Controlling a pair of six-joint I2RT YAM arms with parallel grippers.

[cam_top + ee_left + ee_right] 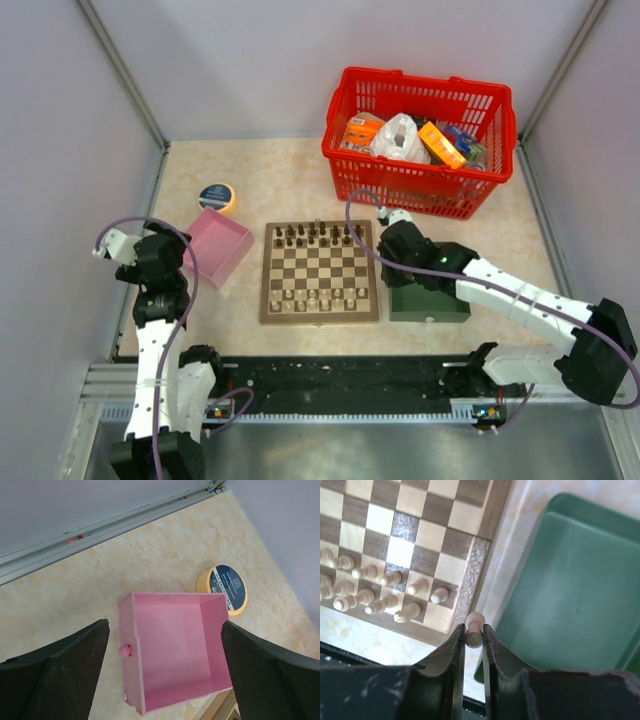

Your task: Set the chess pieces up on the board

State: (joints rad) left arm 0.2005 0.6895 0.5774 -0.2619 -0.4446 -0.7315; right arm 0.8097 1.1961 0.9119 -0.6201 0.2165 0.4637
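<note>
The right gripper point(473, 636) is clamped on a pale piece point(475, 621), just off the board's point(479, 562) near right corner. The piece looks light, hard and slick, so a pinch across its narrow waist seems safest. The left gripper point(164, 630) gapes wide, left of the board.

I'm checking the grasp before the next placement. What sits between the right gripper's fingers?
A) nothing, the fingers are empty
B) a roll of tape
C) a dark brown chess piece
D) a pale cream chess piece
D: in the right wrist view, the right gripper is closed on a pale cream chess piece, just off the edge of the board.
</note>
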